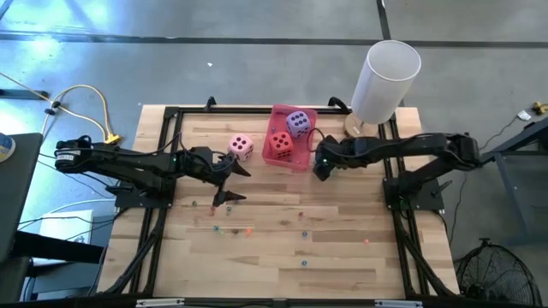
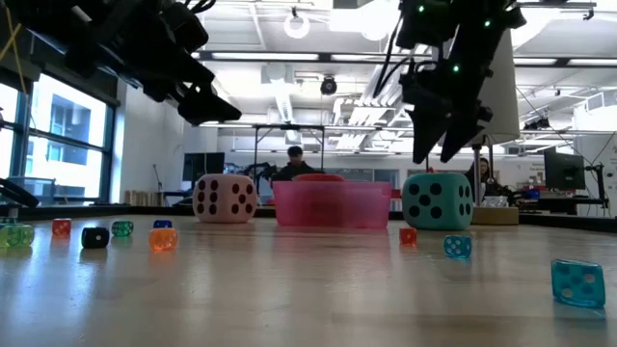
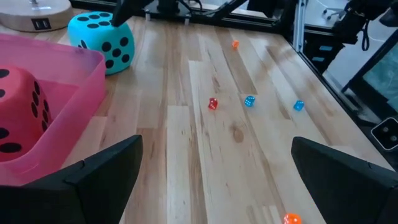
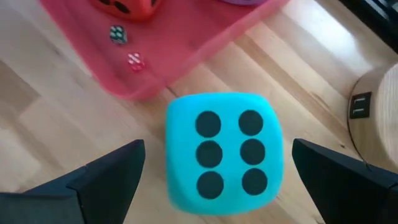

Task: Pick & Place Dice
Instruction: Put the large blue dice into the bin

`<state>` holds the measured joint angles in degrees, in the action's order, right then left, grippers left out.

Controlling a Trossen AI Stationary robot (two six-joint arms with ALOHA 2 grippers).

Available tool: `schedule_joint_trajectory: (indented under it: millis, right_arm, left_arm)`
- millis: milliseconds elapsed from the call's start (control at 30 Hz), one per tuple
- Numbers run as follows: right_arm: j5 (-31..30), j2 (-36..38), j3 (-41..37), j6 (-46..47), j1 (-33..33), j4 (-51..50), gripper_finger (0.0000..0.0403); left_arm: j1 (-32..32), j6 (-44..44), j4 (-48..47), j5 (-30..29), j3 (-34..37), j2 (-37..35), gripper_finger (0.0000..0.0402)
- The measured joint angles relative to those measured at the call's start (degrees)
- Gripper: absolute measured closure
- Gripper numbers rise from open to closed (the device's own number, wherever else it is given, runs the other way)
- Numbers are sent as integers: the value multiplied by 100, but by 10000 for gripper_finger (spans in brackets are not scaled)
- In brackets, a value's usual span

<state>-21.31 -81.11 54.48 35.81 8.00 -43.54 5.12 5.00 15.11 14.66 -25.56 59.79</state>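
Directly beneath the spread right end effector (image 4: 211, 186), teal die (image 4: 222, 152) sits beside pink tray (image 4: 186, 50).

Bystanders on and around the wooden worktop (image 1: 282, 248)

A pink see-through tray (image 1: 297, 161) sits near the worktop's far edge, with two tiny dice (image 4: 124, 46) lying inside it. More tiny coloured dice (image 1: 248, 229) are scattered over the boards nearer the front. A tall white cylinder (image 1: 385, 81) stands on a round wooden base (image 4: 373, 118) at the far right corner. A yellow cable (image 1: 94, 98) loops over the floor to the left. A person (image 2: 294, 162) sits in the room behind.
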Motion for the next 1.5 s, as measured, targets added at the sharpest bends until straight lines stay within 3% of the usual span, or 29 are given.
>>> schedule_joint_trajectory:
  millis: [600, 1500]
  right_arm:
    - [33, -366, -1, -226, 415, -260, 4]
    - [370, -366, -389, -325, 530, 370, 3]
  left_arm:
    - [-1, -16, -4, 10, 0, 0, 2]
    - [0, 233, -4, 13, 0, 0, 2]
